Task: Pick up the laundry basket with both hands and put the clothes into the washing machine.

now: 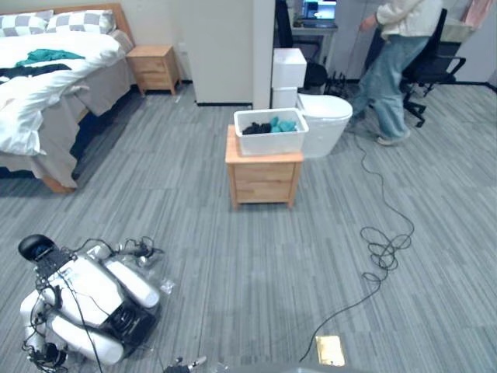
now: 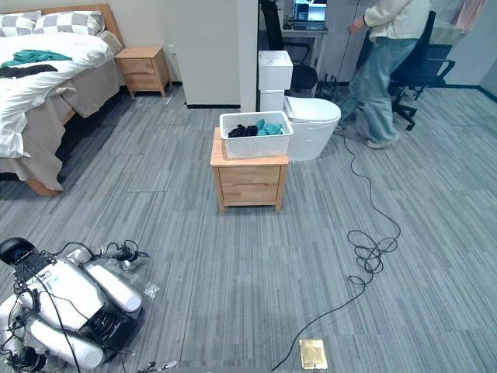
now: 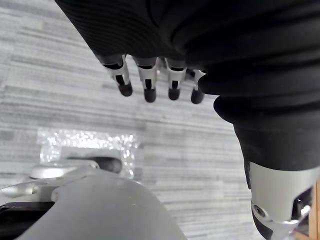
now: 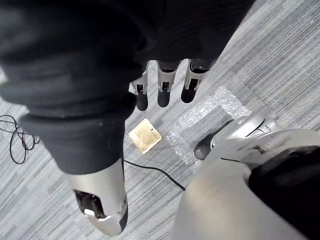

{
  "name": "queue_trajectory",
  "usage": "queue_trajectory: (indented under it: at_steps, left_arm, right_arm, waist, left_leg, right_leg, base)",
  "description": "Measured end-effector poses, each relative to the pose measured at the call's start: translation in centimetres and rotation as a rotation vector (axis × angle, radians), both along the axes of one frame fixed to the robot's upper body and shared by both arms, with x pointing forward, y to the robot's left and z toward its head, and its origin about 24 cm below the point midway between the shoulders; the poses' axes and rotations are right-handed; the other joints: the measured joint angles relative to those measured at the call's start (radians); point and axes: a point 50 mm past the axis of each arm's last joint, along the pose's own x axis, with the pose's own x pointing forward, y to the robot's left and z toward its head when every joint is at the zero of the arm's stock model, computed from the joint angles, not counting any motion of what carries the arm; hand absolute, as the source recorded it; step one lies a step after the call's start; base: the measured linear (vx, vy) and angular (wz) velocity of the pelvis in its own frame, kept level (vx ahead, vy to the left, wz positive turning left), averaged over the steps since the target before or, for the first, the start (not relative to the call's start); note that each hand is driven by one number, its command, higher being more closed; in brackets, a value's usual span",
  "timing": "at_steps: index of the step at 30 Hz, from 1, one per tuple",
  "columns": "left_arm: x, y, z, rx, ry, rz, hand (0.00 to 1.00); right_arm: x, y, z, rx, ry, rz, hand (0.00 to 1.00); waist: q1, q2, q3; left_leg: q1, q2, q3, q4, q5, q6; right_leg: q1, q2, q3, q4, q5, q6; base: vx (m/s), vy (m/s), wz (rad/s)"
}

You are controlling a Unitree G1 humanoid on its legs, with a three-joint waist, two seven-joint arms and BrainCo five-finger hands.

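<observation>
Left eye view
- Basket: the white laundry basket [image 1: 272, 143] sits on top of the wooden nightstand [image 1: 264, 180], with dark and teal clothes [image 1: 269, 125] inside it.
- Direction: the nightstand stands straight ahead across open grey floor, well apart from both hands.
- Long axis: the basket's long side runs left to right along the nightstand's top, so 1 short end faces each arm.
- Behind the nightstand: a white toilet-shaped fixture [image 1: 326, 124] stands just beyond it, and a person [image 1: 396, 70] stands farther back.

Right eye view
- Basket: it rests squarely on the nightstand [image 2: 250, 184], its rim [image 2: 256, 116] level and nothing touching it.
- Nearer hand: judged neither, since the nightstand lies about midway ahead. A 2-handed grasp calls for walking up to it first.
- Floor plate: a brass plate [image 2: 313, 353] lies in the floor well on the robot's side of the nightstand.

Left wrist view
- Left hand [image 3: 148, 82]: released, with the fingers hanging straight and relaxed. It holds and touches nothing, and there is grey floor beneath it, far from the nightstand.

Right wrist view
- Right hand [image 4: 165, 90]: released too, the fingers straight and loose and holding nothing. It hangs above the brass plate [image 4: 145, 136], well short of the nightstand.
</observation>
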Motion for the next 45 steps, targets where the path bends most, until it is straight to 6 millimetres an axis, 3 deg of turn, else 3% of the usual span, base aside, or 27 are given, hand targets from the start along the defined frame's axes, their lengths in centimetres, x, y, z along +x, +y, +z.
queue_trajectory:
  at_steps: [11, 42, 45]
  left_arm:
    - [0.7, -0.1, 0.0, -0.008, -0.008, -0.045, 0.0]
    - [0.8, -0.1, 0.1, -0.013, -0.017, -0.032, 0.0]
    - [1.4, -0.3, 0.0, -0.015, -0.017, -0.053, 0.0]
  right_arm:
    - [0.1, 0.4, -0.1, 0.028, -0.002, -0.001, 0.0]
    - [-0.1, 0.3, -0.1, 0.035, -0.022, -0.071, 0.0]
    - [0.7, 0.1, 0.0, 0.041, -0.051, -0.094, 0.0]
  waist:
    - [-0.002, -0.011, 0.009]
    - [0.001, -0.006, 0.017]
    - [-0.001, 0.006, 0.042]
  left_leg:
    - [0.022, -0.002, 0.0, -0.045, 0.035, -0.001]
    - [0.038, -0.001, 0.022, -0.075, 0.042, 0.0]
    - [0.02, -0.009, 0.027, -0.05, 0.034, 0.01]
  right_leg:
    - [-0.002, -0.002, -0.012, 0.0, 0.008, 0.008]
    - [0.009, 0.0, 0.002, -0.037, 0.029, 0.0]
    - [-0.038, -0.011, 0.0, 0.067, -0.016, 0.045]
  base:
    - [-0.02, -0.006, 0.02]
    - [-0.01, -0.004, -0.02]
    - [-0.02, -0.007, -0.02]
